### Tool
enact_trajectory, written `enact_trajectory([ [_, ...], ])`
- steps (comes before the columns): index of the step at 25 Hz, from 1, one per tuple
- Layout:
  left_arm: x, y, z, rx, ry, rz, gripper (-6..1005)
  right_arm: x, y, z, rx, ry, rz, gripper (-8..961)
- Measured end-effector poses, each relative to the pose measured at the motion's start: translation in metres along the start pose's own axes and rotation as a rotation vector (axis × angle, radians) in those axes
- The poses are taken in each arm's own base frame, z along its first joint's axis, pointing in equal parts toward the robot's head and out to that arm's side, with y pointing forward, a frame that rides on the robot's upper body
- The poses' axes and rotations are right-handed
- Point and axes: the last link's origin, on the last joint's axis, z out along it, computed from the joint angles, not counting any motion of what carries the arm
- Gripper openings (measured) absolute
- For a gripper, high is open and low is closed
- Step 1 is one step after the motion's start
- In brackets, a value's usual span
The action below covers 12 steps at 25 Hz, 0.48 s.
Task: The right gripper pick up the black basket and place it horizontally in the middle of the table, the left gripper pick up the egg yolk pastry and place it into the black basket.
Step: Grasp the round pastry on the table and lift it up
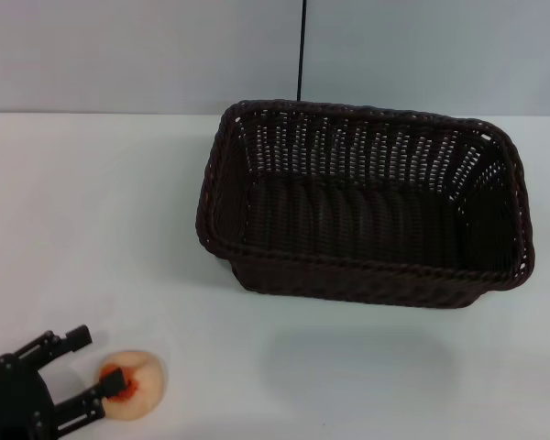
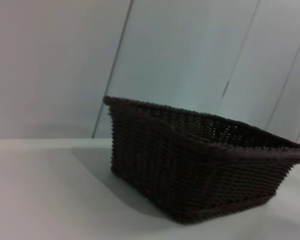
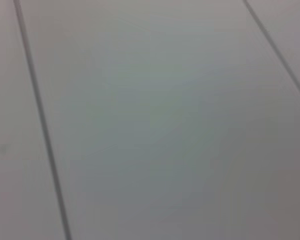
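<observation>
Egg yolk pastry [image 1: 134, 383] lies on the desk [image 1: 92, 229], near left corner, well apart from the black basket [image 1: 367, 275]. Left pincer [image 1: 84, 367] is spread open, one finger over the pastry. Judged soft, light, crumbly: sides to be gripped gently. Right pincer unseen.

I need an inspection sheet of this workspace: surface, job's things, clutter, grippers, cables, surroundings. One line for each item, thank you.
Surface: white table, flat and bare around the items.
Job's things: black basket upright in the middle-right area, nothing in it; pastry on the table at the near left, outside the basket.
Clutter: nothing seen.
Grippers: left gripper at the pastry, fingers open, one finger over the orange-red top; right gripper not in view.
Cables: one thin dark line on the wall behind the basket; cable or seam, cannot tell.
Surroundings: pale grey panelled wall.
</observation>
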Motion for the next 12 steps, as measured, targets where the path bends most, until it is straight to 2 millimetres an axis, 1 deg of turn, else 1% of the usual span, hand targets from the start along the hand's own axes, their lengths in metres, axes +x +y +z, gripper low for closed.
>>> enact_trajectory([
  [4, -0.0052, 0.0033, 0.0012, -0.016, -0.028, -0.009, 796, 0.0056, -0.0047, 0.0024, 0.044, 0.027, -0.004, 408],
  [12, -0.0096, 0.0071, 0.0024, -0.031, -0.044, -0.009, 796, 0.0094, -0.0054, 0.0059, 0.06, 0.043, 0.001, 408],
])
